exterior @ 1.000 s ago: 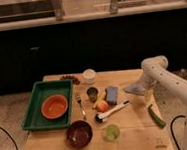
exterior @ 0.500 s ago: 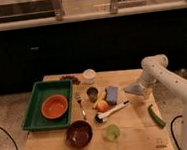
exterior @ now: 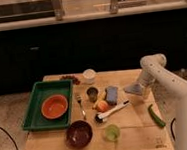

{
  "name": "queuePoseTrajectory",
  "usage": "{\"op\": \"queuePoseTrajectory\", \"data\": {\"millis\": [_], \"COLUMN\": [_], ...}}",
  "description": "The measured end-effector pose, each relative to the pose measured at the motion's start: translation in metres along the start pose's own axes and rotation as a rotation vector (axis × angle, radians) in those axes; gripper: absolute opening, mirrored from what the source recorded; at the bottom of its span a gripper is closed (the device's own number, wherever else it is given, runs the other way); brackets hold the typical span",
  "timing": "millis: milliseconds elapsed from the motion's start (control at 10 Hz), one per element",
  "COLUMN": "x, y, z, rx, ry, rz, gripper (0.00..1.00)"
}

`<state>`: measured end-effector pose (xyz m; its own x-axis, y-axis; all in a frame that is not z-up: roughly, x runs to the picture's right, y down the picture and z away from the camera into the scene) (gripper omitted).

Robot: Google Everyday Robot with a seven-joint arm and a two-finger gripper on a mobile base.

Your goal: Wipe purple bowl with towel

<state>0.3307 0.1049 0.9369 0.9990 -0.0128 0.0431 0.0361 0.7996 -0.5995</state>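
Gripper [exterior: 133, 89] near right edge, grip state cannot be told | beside blue cloth [exterior: 111, 94], possibly the towel, presumably to fetch it | purple bowl [exterior: 79, 134] at front edge, judged unwiped

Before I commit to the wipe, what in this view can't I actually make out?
Camera view:
- Towel: none distinguishable; the gripper, low over the table's right side beside the blue sponge, covers whatever lies beneath it.
- Purple bowl: inside too dark to show dirt.
- Red item behind the green tray: too small to identify.
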Motion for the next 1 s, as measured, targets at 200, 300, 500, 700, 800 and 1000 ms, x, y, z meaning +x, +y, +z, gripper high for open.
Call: {"op": "queuePoseTrajectory", "data": {"millis": [200, 300, 500, 700, 800, 1000], "x": [0.001, 0.002, 0.005, 0.005, 0.005, 0.005], "y": [0.001, 0.001, 0.003, 0.004, 0.004, 0.004], "z": [0.005, 0.007, 0.011, 0.015, 0.015, 0.013], "rx": [-0.012, -0.018, -0.033, -0.039, -0.041, -0.042], "ry": [-0.002, -0.003, -0.007, -0.007, -0.006, -0.004], "rz": [0.005, 0.006, 0.008, 0.008, 0.006, 0.004], "gripper": [0.80, 0.80, 0.80, 0.65, 0.55, 0.35]}}
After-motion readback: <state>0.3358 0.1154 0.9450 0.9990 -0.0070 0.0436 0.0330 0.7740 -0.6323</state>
